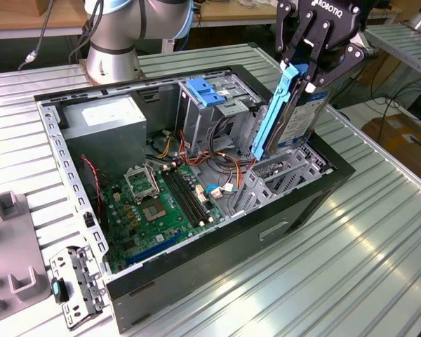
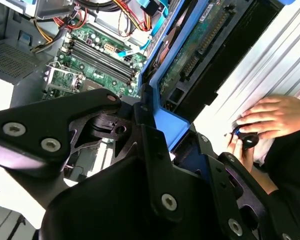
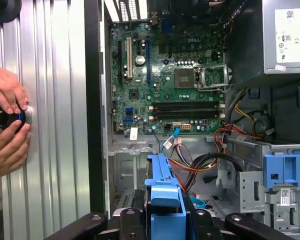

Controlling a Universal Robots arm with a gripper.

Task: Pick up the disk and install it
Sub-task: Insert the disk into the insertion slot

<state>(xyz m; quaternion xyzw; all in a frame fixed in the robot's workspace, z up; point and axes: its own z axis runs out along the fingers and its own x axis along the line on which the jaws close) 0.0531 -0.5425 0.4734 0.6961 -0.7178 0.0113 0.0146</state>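
The black end effector (image 1: pixel 305 76) hangs over the ribbed metal tabletop (image 1: pixel 358 267) and open black computer case (image 1: pixel 217 261), clamped on the dark rectangular disk in bright blue plastic rails (image 1: pixel 292 114), tilted above the case. A skewed entry could jam it or snag the orange-and-red cables (image 1: pixel 221 166).

Arm (image 1: pixel 116 35) reaching over, claw (image 1: pixel 305 76) pointing down, clamped on the disk (image 1: pixel 288 119)
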